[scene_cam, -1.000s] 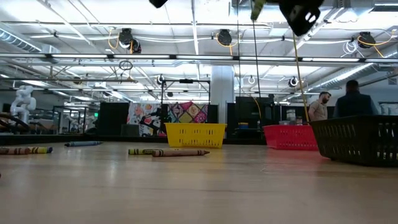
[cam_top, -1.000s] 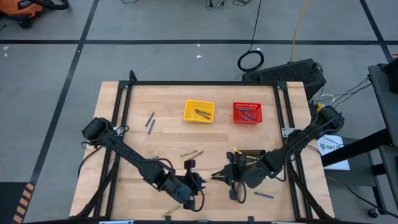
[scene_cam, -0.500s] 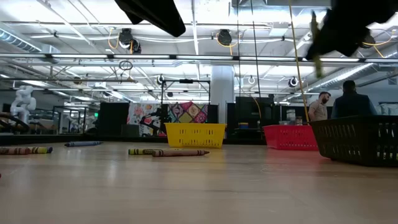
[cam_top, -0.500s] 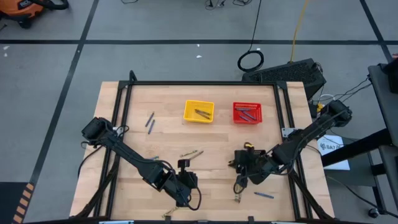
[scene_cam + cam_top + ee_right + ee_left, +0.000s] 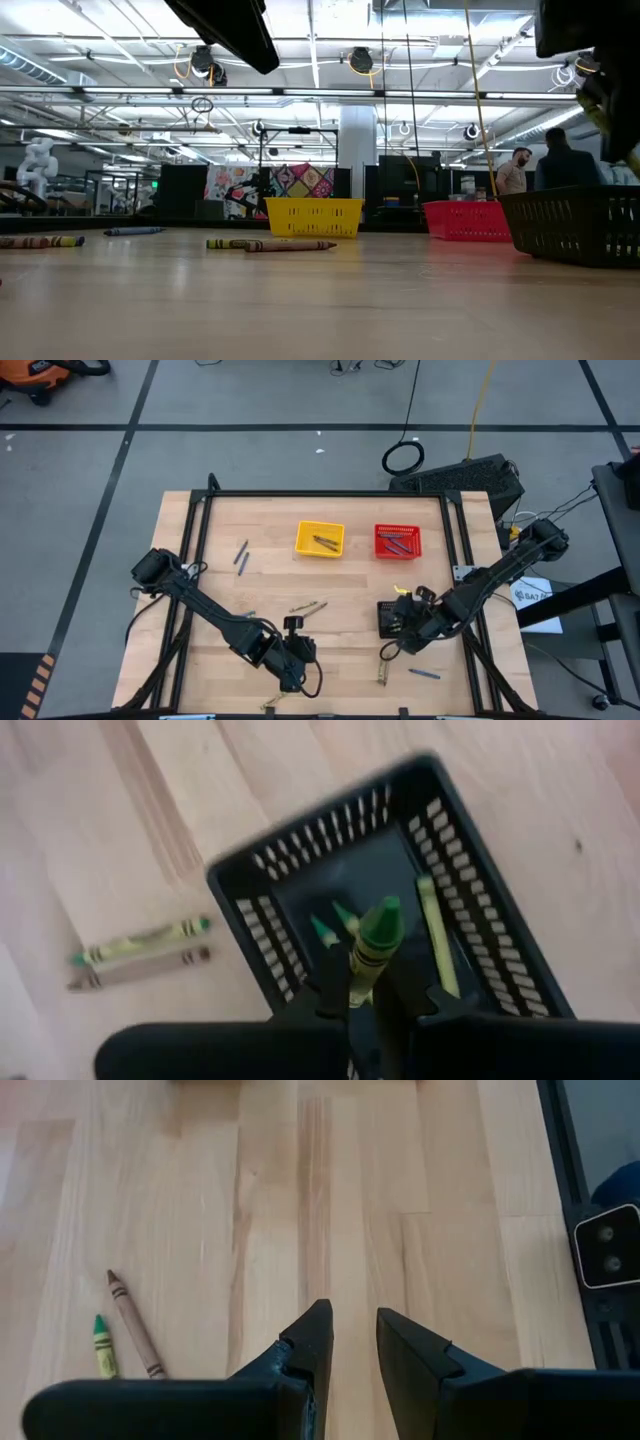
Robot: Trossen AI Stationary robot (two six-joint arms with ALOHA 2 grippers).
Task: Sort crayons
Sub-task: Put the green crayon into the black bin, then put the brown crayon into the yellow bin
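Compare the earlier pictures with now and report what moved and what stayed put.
The right gripper, shut on a yellow-green crayon, swung from mid-table rightward to above the black basket. The left gripper, open and empty, shifted slightly left. The yellow basket, red basket and loose crayons stayed put.

A yellow-green crayon stands pinched upright in the right tool, directly above the black basket, which already holds more yellow-green crayons. A yellow-green and a brown crayon lie side by side mid-worktop. Two blue-purple crayons lie toward the far left corner; another lies by the near edge.
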